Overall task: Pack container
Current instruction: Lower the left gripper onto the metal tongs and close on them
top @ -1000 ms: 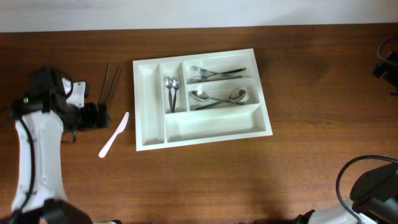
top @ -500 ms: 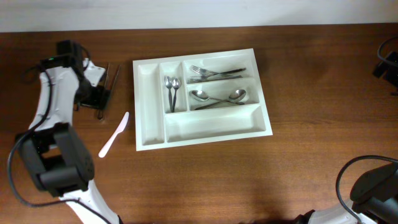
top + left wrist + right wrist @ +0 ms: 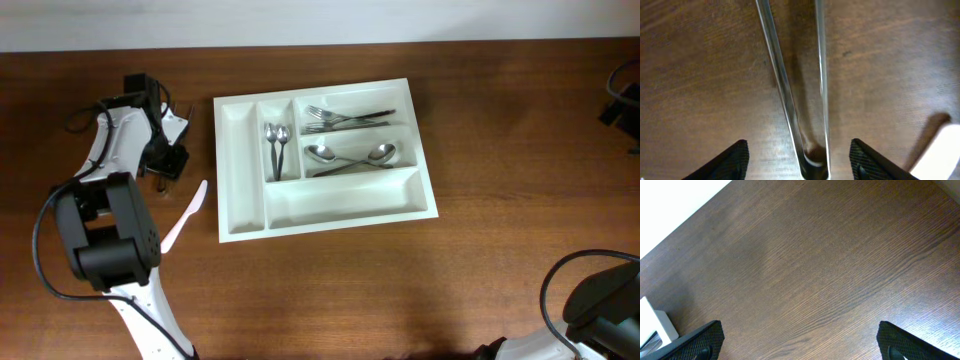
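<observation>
Looking from overhead, the container (image 3: 340, 200) lies close to the right of the left gripper (image 3: 168, 160), the nearer arm. Left wrist: fingers (image 3: 737, 159) stand apart, straddling two thin metal rods (image 3: 782, 90) that run straight ahead. Right wrist: the right gripper (image 3: 800, 340) is wide open over bare table.

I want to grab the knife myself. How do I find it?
Find the big white tray in the middle of the brown table. Look at the bare wood just left of it: the knife lies there, slanted. It is the only white plastic piece; the tongs nearby are thin shiny metal.
</observation>
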You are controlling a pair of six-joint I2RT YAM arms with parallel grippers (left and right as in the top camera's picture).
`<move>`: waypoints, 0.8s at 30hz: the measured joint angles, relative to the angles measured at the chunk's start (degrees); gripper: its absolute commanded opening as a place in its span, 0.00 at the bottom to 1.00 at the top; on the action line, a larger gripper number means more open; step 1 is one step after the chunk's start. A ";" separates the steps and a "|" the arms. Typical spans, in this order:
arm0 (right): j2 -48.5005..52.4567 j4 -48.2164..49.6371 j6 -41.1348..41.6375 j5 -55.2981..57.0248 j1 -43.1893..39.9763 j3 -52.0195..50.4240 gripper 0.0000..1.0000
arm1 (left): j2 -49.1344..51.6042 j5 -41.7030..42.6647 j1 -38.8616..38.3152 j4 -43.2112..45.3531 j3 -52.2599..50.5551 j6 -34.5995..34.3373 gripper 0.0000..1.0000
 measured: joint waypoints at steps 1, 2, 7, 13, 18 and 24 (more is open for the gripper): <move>0.00 -0.02 0.02 0.00 0.00 0.00 0.99 | 0.20 -0.02 0.00 0.48 0.00 0.02 0.65; 0.00 -0.04 0.04 -0.02 0.00 0.00 0.99 | 0.28 -0.04 0.00 0.96 0.00 0.04 0.65; 0.00 -0.04 0.00 0.00 0.00 0.00 0.99 | 0.31 -0.22 0.00 3.52 -0.02 0.02 0.65; 0.00 -0.04 -0.02 -0.02 0.00 0.00 0.99 | 0.37 -0.04 0.00 5.84 -0.42 0.02 0.65; 0.00 -0.07 0.00 0.00 0.00 0.00 0.99 | 1.88 0.04 0.00 5.07 -0.50 -0.04 0.59; 0.00 -0.50 0.00 -0.02 0.00 0.00 0.99 | 2.67 0.04 0.00 4.04 -0.37 -0.33 0.40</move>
